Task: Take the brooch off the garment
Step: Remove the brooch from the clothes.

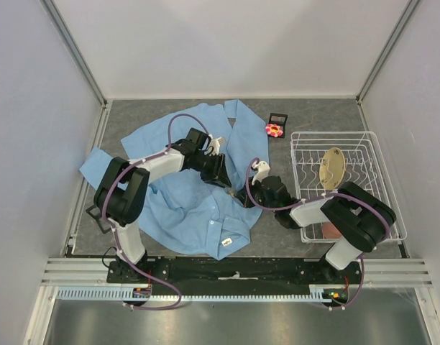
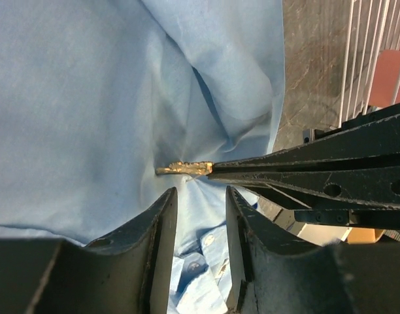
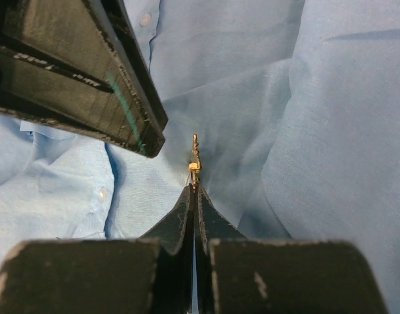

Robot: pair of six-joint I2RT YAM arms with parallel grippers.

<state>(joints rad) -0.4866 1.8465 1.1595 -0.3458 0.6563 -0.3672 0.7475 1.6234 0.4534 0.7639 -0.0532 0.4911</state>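
right wrist: jaws seemingly at emblem [image 3: 195, 154]

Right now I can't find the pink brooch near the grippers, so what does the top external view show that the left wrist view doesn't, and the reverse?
Only top external: the pink flower brooch, lying beside the shirt next to a small dark box, away from both grippers. Only left wrist: a close view of the small gold piece on the fabric, the shut right gripper tipped against it, the open left gripper just beside. Both: shirt, gold piece, both grippers, wire basket.
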